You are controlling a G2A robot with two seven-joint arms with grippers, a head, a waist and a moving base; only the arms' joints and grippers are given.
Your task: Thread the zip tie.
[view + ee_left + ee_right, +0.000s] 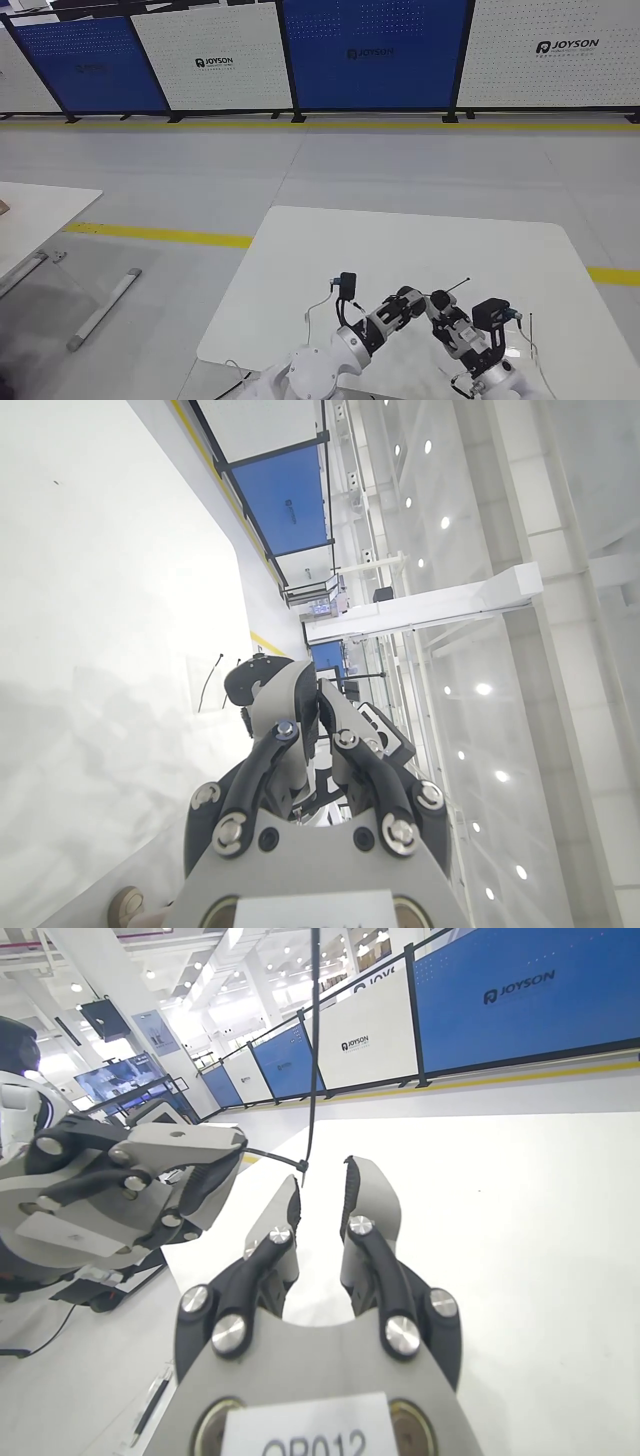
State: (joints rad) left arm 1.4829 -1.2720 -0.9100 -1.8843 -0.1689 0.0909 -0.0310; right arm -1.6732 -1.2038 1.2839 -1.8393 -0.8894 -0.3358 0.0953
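Table: a white, round-cornered tabletop point(400, 250) is filling the lower centre and lower right of the top view. Both arms are working at its near edge, low in the frame.

Left gripper: the grey-and-black two-finger left gripper point(318, 692) is clenching. Its ribbed black pads point(307, 700) are pressing together, and the very tips are pinching one end of the held zip tie.

Right gripper: the matching grey-and-black right gripper point(322, 1178) is standing released, with its fingers spread a moderate way apart and gripping nothing. The tie's head is sitting just beside one fingertip, and whether the two are touching cannot be told.

Held zip tie: the thin black plastic held zip tie point(302, 1165) is hanging in the air between the two grippers. A short stretch is running from the left gripper's tips to the small square head, and a long stretch is leaving the head at a steep angle. In the top view it is showing as a fine dark line point(455, 287), low and right of centre, just above the arms.

Spare zip tie: a second thin black strap, the spare zip tie point(207, 682), is lying curved on the tabletop, apart from both grippers.
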